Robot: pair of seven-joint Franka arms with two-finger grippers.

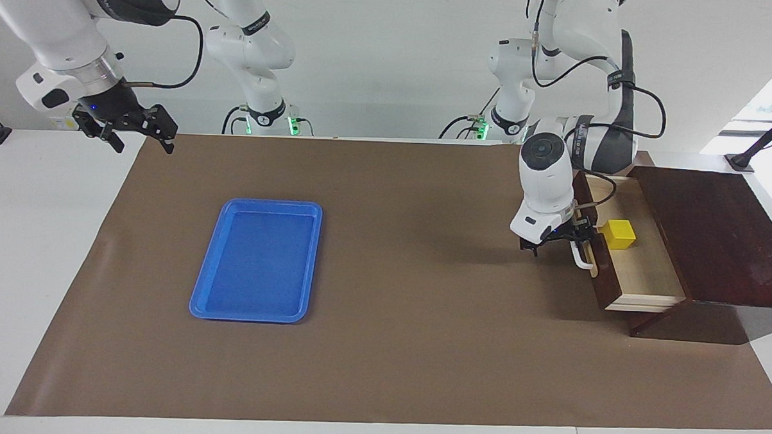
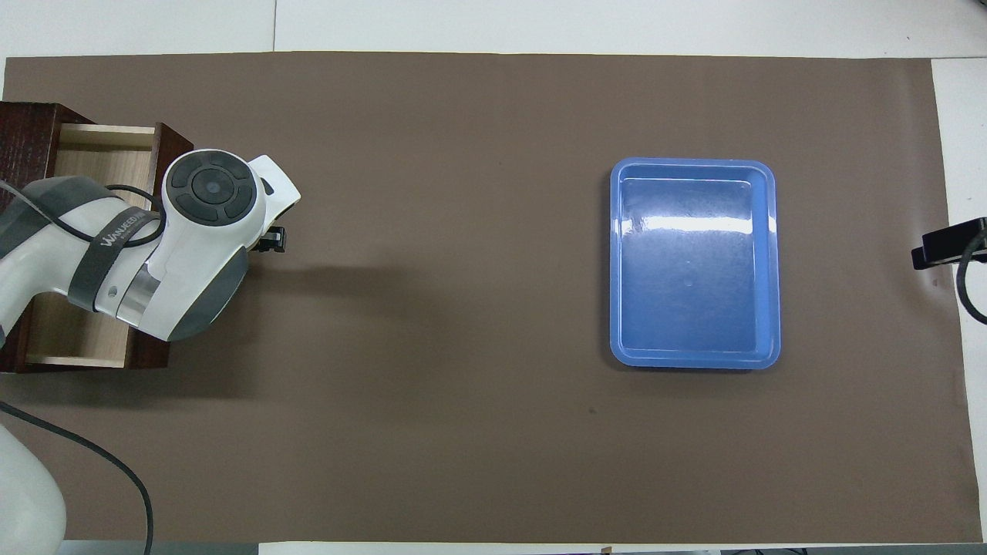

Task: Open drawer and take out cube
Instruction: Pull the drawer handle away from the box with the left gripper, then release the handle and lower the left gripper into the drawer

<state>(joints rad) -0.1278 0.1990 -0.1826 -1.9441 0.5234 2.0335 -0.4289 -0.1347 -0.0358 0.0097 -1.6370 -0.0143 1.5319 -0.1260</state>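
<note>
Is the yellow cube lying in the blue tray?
No, the cube sits inside the open drawer, and the tray near the right arm's end holds nothing.

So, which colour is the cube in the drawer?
Bright yellow; the cube shows best in the facing view.
</note>
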